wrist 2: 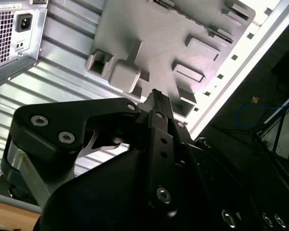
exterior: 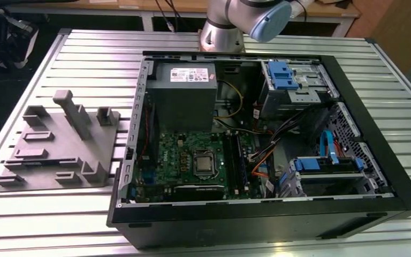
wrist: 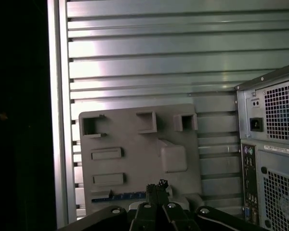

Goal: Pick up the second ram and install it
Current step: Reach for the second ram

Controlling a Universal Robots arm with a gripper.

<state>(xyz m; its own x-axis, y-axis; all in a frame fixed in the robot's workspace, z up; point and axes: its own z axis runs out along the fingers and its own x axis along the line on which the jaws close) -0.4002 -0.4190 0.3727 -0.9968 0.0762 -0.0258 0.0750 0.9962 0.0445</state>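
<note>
The second ram [wrist: 116,196] lies on edge in a long slot along one side of the grey holder [wrist: 135,163], showing as a dark strip with blue marks. The other pockets of the holder that can be seen look bare, and a tall post [exterior: 70,110] stands up from its middle. The end effector [wrist: 156,187] hangs above the holder near the ram's side of it, with its fingers pressed together and nothing between them; it is not touching the stick. The holder rests on the ribbed metal surface [exterior: 84,53], at the exterior view's left of the open computer case [exterior: 263,217]. Inside the case are a green motherboard [exterior: 184,155], a grey power supply [exterior: 184,91], two drive cages with blue clips [exterior: 291,80], and loose black, orange and blue cables. The arm [exterior: 252,19] rises behind the case.
</note>
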